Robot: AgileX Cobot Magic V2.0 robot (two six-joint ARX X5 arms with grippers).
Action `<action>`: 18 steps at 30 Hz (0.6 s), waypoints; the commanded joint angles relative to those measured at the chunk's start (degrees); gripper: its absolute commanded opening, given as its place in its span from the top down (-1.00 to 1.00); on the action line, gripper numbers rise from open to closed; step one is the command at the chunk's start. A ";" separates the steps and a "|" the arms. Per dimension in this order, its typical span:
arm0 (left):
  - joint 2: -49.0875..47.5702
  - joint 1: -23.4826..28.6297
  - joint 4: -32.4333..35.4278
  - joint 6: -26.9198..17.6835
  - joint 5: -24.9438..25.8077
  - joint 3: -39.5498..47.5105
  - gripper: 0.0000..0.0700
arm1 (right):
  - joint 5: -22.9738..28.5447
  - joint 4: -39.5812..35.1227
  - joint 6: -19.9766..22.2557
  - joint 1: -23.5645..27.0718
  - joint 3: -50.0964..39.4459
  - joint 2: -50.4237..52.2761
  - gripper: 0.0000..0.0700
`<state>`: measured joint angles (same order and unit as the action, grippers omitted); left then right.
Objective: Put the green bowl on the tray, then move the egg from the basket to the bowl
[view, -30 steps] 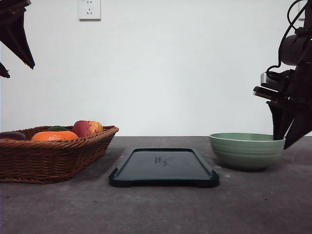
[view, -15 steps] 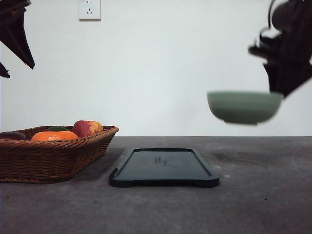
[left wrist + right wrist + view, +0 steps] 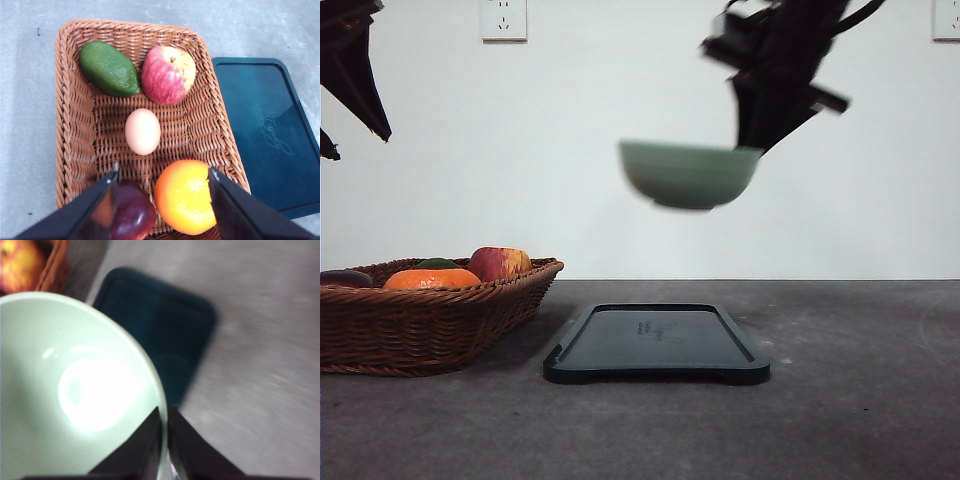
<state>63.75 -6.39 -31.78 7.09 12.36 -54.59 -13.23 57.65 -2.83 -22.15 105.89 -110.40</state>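
1. A grey worktop (image 3: pixel 860 420) runs to a plain white wall (image 3: pixel 620 120) that carries two sockets, one (image 3: pixel 503 19) upper left and one at the far upper right edge.
2. On the worktop: one basket (image 3: pixel 430 325) at the left and one tray (image 3: pixel 656 344) in the middle, its top bare.
3. The basket holds five things, seen from the left wrist: one egg (image 3: pixel 143 131) in the centre, one apple (image 3: pixel 168 74), one green avocado-like fruit (image 3: pixel 109 68), one orange (image 3: pixel 184 196) and one dark purple fruit (image 3: pixel 131 216).
4. One green bowl (image 3: pixel 688 173) hangs in the air, blurred, well above the tray.
5. The right hand (image 3: pixel 164 427) reaches down from the upper right, its two fingers pinched tight on the bowl's rim, one inside and one outside.
6. The left hand (image 3: pixel 164 176) hovers above the basket with its fingers spread wide, holding nothing.
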 commanded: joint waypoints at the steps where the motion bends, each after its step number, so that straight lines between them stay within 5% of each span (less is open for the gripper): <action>1: 0.35 -0.07 0.16 0.04 0.26 -1.38 0.00 | 0.28 -1.40 -0.26 -0.88 1.66 -2.29 1.00; 18: 0.35 -0.07 0.06 1.18 0.26 -1.38 0.00 | 2.68 -4.91 -1.69 -2.47 1.70 -13.36 1.00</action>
<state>63.75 -6.39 -31.97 7.99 12.36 -54.59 -10.41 53.08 -3.48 -24.27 105.93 -122.06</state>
